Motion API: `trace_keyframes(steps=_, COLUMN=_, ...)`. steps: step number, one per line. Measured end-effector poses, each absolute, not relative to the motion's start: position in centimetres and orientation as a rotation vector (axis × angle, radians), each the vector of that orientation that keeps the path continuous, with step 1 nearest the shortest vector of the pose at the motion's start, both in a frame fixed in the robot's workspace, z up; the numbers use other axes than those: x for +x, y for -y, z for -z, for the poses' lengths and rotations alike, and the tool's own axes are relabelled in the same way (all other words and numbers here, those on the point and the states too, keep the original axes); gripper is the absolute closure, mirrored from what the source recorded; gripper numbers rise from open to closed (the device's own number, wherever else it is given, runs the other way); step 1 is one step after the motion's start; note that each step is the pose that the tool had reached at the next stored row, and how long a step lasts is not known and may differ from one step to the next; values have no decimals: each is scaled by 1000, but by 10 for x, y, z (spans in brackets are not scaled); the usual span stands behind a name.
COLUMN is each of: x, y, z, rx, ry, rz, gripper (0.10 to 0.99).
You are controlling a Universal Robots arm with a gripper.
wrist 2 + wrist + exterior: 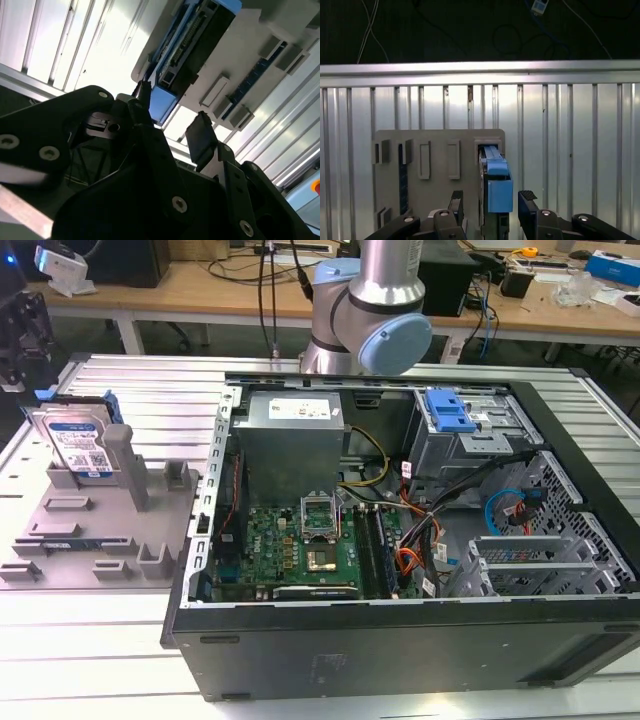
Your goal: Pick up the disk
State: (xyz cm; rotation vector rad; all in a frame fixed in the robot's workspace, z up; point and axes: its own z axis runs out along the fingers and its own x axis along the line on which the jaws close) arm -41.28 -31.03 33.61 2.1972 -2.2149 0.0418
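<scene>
Pincer (491,199): wide open, empty. Disk (496,175): upright in grey rack (435,142), between the fingers, clear of both.

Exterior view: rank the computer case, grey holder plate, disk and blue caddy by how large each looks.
1. computer case
2. grey holder plate
3. disk
4. blue caddy
The last two look close, and the caddy sits partly inside the case, so their order is unsure.

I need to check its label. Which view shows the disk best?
The exterior view: the disk stands upright in the grey holder, label face showing. Both wrist views show its narrow edge and blue rail, not the label.
</scene>
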Motion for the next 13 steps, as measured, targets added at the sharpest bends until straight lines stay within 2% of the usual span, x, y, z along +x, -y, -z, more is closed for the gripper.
trace_keyframes(steps=13, x=-415, y=308, z=-323, rx=2211, ry=2201, rz=-42, gripper=529)
